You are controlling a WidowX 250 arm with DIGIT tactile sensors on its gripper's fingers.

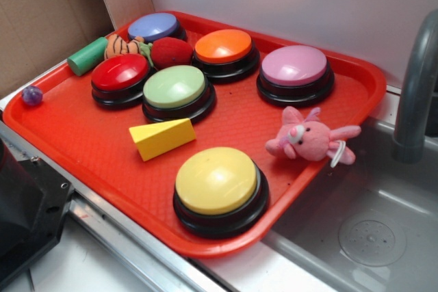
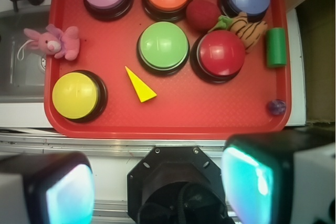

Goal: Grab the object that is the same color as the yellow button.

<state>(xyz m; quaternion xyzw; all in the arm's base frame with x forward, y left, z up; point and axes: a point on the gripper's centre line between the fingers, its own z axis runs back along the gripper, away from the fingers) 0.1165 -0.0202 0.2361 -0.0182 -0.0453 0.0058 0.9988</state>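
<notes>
Spread wide apart, the gripper (image 2: 157, 192) hangs high over the tray's near edge in the wrist view, its two pale pads (image 2: 68, 195) filling the bottom corners, nothing between them. Going left to right in that view: a pink plush bunny (image 2: 55, 42) lies on the left rim of the red plastic tray (image 2: 210, 119); the pale yellow domed button on a black base (image 2: 76, 95) sits lower left; the small matte yellow wedge block (image 2: 140, 85) lies just right of it, untouched, below the light green button (image 2: 163, 46); then a red button (image 2: 220, 53) and a green cylinder (image 2: 276, 47) at the right rim.
</notes>
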